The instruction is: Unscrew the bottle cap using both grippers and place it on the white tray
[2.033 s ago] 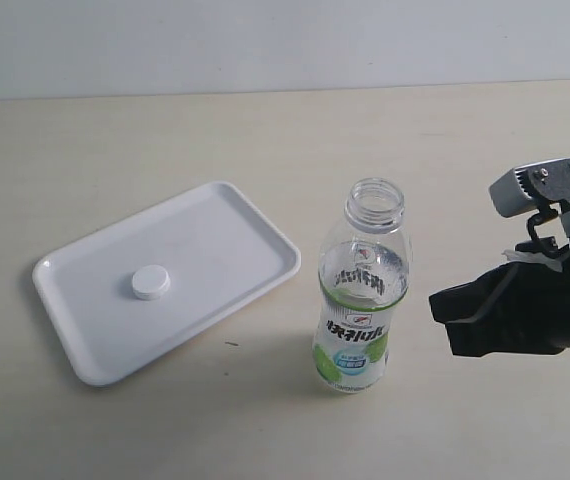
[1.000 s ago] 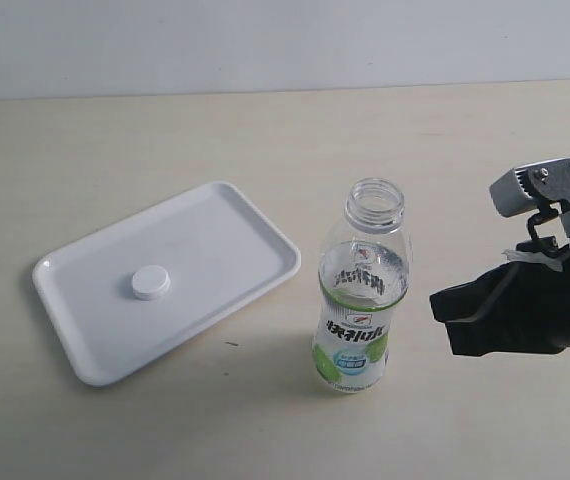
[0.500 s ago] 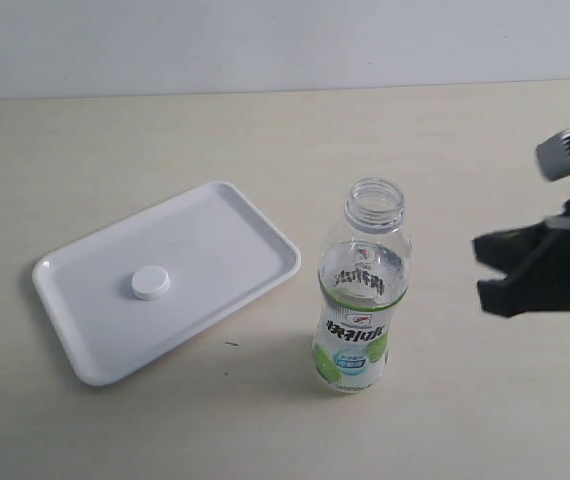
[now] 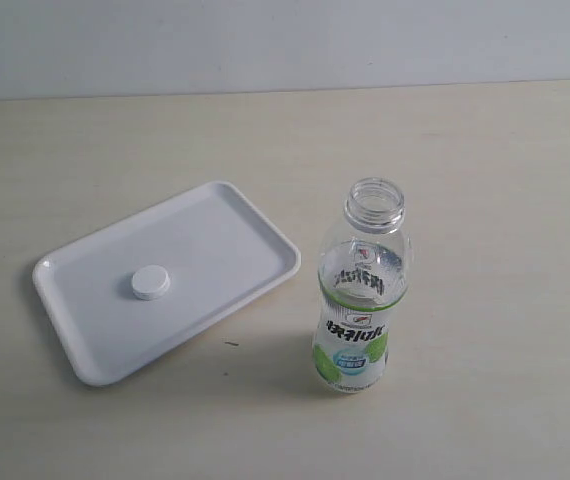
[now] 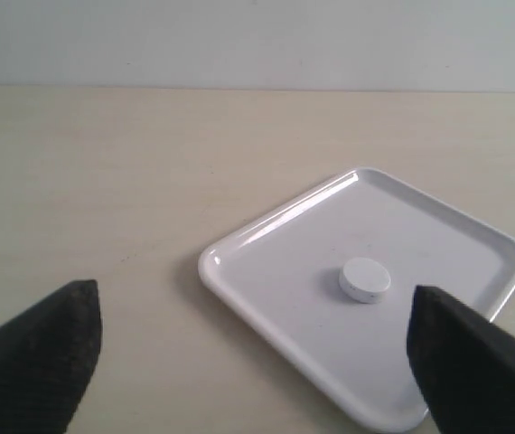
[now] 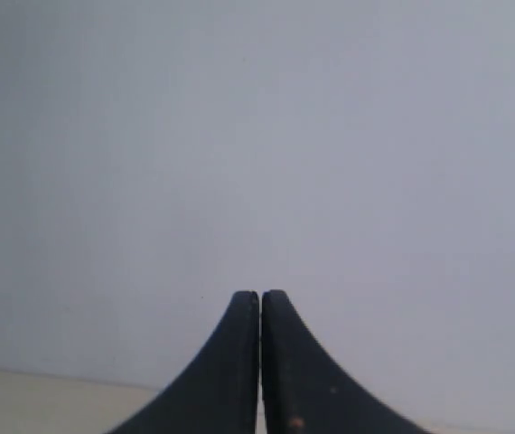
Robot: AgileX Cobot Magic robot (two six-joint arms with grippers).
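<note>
The cap (image 4: 151,283) lay on the tray (image 4: 227,228), and the bottle (image 4: 360,300) stood upright just beside it (the neck was open). The left gripper (image 5: 256,303) had its jaws wide apart, empty. The right gripper (image 6: 259,303) had its jaws pressed together, holding nothing.

The bottle (image 4: 360,290) bears a green-and-white label (image 4: 353,340) with dark characters too blurred to read.

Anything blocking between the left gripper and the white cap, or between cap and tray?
Nothing visible. The small round white plastic cap already lies on the flat white rectangular tray. In the left wrist view, only bare table and tray floor lie between the open left gripper and the cap.
</note>
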